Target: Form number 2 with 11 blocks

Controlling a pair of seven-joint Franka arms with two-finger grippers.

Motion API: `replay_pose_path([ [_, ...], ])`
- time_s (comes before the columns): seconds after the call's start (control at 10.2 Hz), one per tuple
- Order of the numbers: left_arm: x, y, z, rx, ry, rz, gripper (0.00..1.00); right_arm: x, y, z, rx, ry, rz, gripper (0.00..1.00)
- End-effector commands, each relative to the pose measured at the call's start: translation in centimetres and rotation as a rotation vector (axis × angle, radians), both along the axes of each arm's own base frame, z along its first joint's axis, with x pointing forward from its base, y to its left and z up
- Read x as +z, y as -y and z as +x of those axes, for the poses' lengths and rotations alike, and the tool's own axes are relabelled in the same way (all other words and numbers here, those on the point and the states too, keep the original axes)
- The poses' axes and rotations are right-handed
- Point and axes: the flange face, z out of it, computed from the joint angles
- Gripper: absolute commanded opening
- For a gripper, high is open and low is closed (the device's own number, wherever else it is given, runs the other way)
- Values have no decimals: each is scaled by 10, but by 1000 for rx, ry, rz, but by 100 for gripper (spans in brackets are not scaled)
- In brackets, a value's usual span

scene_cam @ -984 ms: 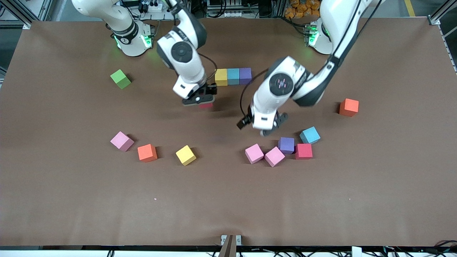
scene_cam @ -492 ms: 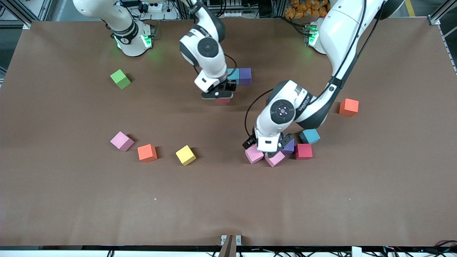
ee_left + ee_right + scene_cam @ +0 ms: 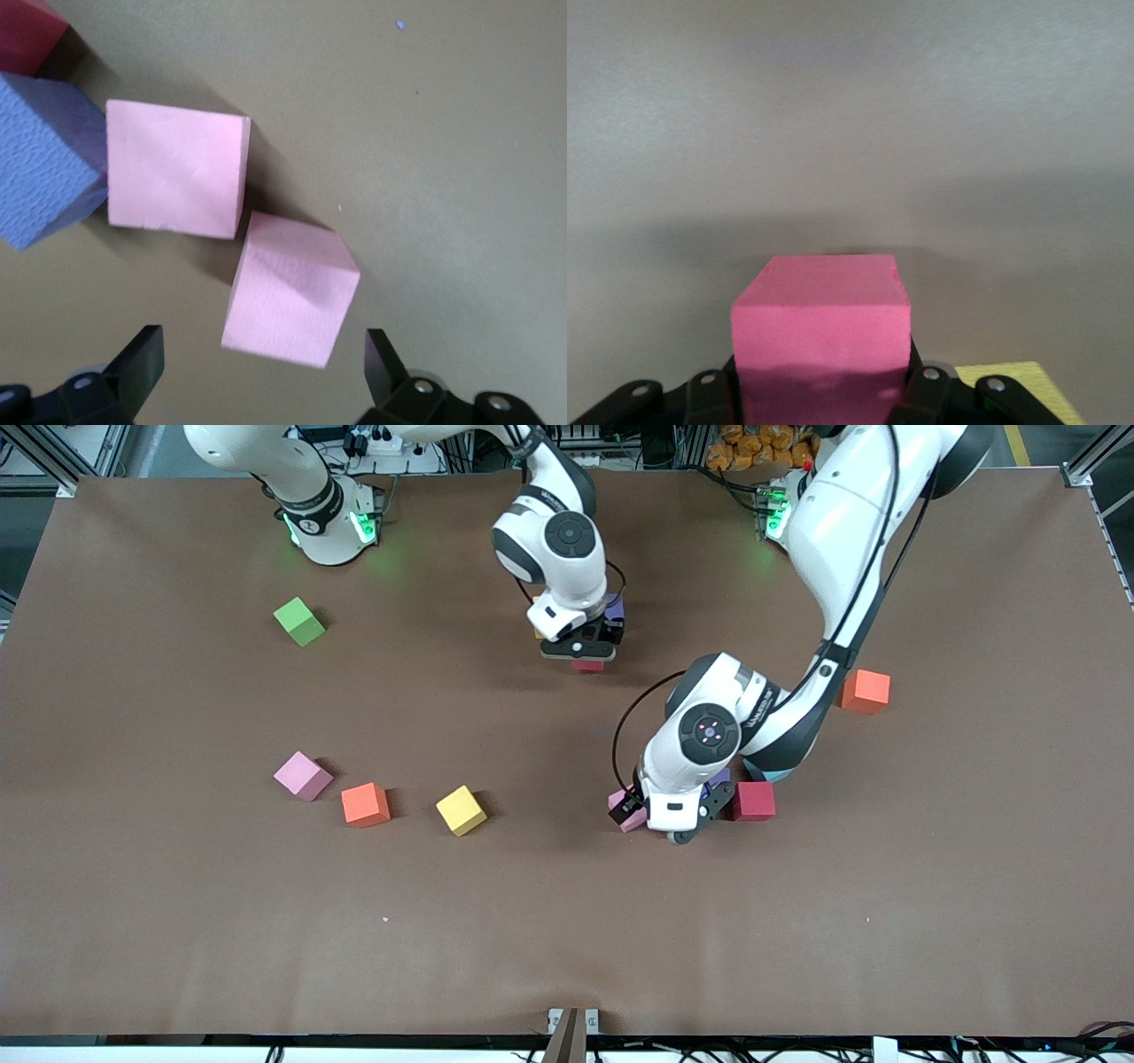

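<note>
My right gripper (image 3: 580, 649) is shut on a red block (image 3: 587, 665) and holds it low, just in front of the row of blocks near the robots. Of that row only the purple block (image 3: 615, 608) and a bit of the yellow one show. The right wrist view shows the red block (image 3: 821, 323) between the jaws of the right gripper (image 3: 821, 390), with a yellow block corner (image 3: 1021, 382) beside it. My left gripper (image 3: 678, 825) is open, low over two pink blocks (image 3: 620, 806). In the left wrist view the left gripper (image 3: 263, 359) straddles one pink block (image 3: 291, 288). The other pink block (image 3: 174, 168) touches a purple block (image 3: 44, 159).
A red block (image 3: 754, 801) lies beside the left gripper and an orange block (image 3: 866, 692) toward the left arm's end. A pink block (image 3: 303, 776), an orange block (image 3: 365, 804) and a yellow block (image 3: 461, 810) lie toward the right arm's end. A green cube (image 3: 299, 621) sits near the right base.
My right gripper carried the red block toward the left arm's end, up to the row. My left gripper came down toward the front camera onto the pink blocks, covering the light blue one.
</note>
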Motion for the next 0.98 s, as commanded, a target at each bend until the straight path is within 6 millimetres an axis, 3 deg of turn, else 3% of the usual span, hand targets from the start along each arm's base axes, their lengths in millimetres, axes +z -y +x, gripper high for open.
replay_pose_path([
  [0.0, 3, 5, 13, -10, 25, 13, 100, -18, -27, -6, 14, 3, -4, 22],
  [0.3, -5, 5, 18, -5, 25, 12, 100, -27, -40, -29, 51, 1, -12, 22],
  [0.49, -21, 13, 16, -12, 15, 12, 100, -34, -44, -40, 64, -3, -17, 22],
  [0.89, -33, 12, 15, -14, 7, 20, 100, -45, -45, -48, 90, 7, -34, 22],
])
